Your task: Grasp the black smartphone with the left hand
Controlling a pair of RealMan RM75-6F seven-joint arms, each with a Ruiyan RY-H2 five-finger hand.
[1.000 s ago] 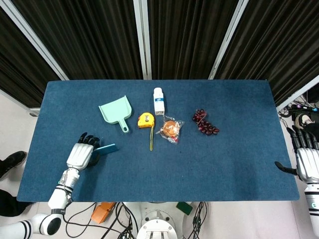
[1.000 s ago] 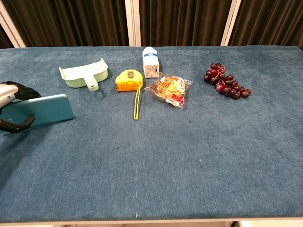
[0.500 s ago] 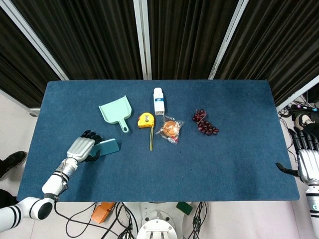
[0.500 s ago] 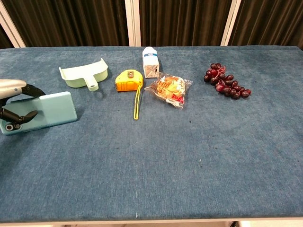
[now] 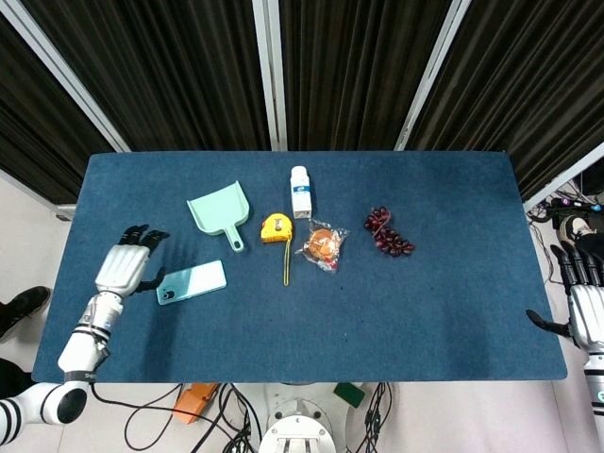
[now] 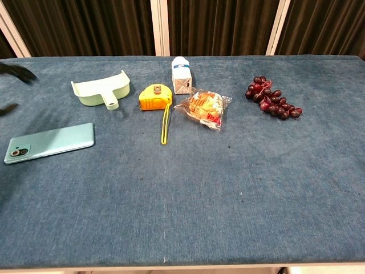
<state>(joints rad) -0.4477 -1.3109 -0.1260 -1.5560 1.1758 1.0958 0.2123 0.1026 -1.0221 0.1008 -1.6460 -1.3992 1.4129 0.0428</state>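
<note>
The smartphone (image 5: 192,282) lies flat on the blue table (image 5: 425,311) with its teal back and camera facing up. In the chest view the smartphone (image 6: 50,142) sits near the left edge. My left hand (image 5: 123,266) hovers just left of it with fingers spread, holding nothing and not touching it. Only its dark blurred fingertips (image 6: 14,71) show in the chest view. My right hand (image 5: 585,311) hangs off the table's right edge, fingers extended and empty.
Behind the phone stand a mint dustpan (image 5: 220,212), a yellow tape measure (image 5: 275,227) with its wrist strap stretched out, a small white bottle (image 5: 300,192), a wrapped snack (image 5: 322,245) and dark grapes (image 5: 389,232).
My left hand set the phone down flat, let go of it and drew back to the left. The right hand has barely moved.
</note>
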